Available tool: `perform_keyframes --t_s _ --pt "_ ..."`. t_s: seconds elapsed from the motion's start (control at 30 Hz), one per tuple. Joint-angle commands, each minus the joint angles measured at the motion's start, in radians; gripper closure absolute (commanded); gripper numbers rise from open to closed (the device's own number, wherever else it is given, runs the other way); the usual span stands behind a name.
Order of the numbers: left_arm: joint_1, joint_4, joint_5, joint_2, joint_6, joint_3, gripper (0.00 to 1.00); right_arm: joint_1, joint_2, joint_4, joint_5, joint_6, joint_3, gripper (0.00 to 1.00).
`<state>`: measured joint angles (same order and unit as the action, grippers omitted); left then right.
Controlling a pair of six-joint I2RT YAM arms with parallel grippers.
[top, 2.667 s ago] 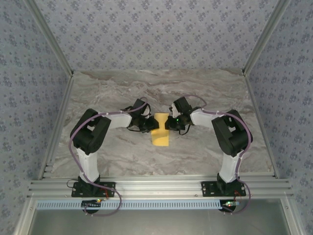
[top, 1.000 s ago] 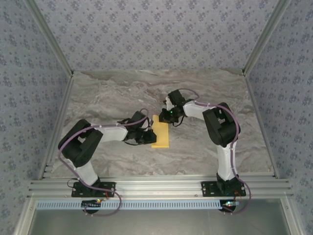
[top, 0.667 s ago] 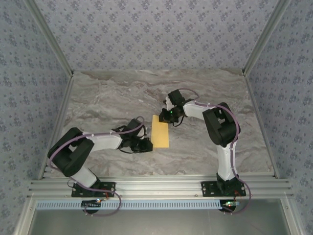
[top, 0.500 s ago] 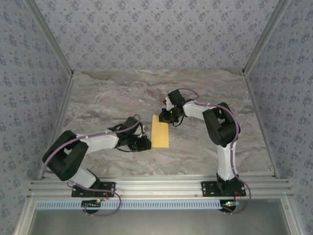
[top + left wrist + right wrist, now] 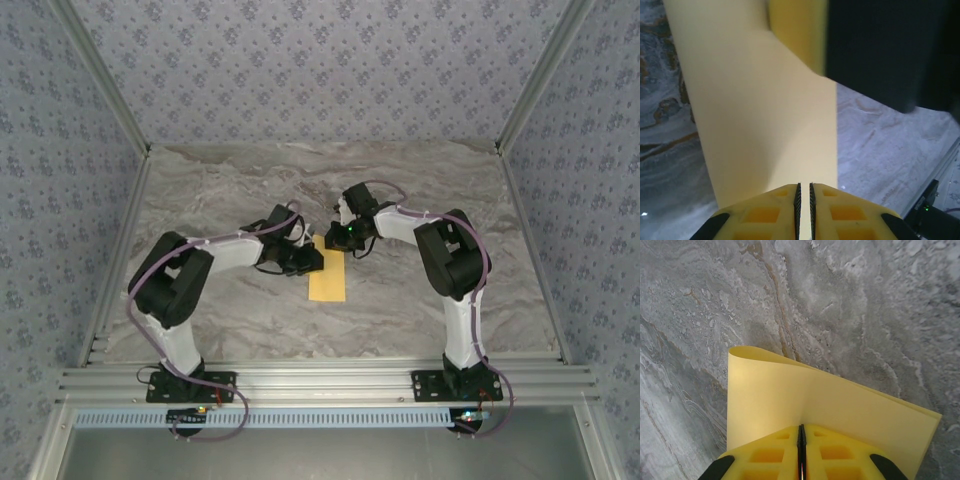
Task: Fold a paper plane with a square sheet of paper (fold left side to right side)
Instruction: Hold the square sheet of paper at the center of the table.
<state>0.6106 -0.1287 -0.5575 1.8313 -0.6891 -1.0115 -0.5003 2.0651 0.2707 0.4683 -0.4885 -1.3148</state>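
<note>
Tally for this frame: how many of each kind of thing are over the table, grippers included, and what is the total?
yellow sheet of paper, folded to a narrow strip: 1
grippers: 2 (left gripper, right gripper)
Total: 3

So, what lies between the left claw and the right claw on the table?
The far end of the folded yellow sheet of paper lies between the left claw and the right claw, as the top external view shows.
</note>
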Motion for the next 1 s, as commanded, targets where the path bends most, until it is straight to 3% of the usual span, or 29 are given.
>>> perform_keyframes --t_s 0.0,0.27,0.47,0.7,0.83,0.97 --pt "0.006 -0.004 -0.002 0.04 0.021 -0.03 0.85 -0.003 0.028 0.064 -0.047 0.001 0.004 0.88" --pt "0.015 0.012 0.035 0.052 -0.01 0.038 0.85 0.017 -0.079 0.071 -0.049 0.024 -0.045 0.83" --pt "0.02 0.107 0.039 0.045 -0.086 0.123 0.86 0.026 -0.25 0.122 -0.093 0.075 0.008 0.69" --pt "0.02 0.094 0.048 0.036 -0.088 0.121 0.86 -0.039 -0.428 0.109 -0.056 0.031 0.254 0.8" --pt "0.02 0.079 0.059 0.028 -0.083 0.117 0.86 -0.117 -0.413 0.045 -0.019 -0.033 0.341 0.81" --pt "0.021 0.075 0.065 0.025 -0.084 0.11 0.86 -0.139 -0.35 0.068 -0.063 -0.038 0.345 0.81"
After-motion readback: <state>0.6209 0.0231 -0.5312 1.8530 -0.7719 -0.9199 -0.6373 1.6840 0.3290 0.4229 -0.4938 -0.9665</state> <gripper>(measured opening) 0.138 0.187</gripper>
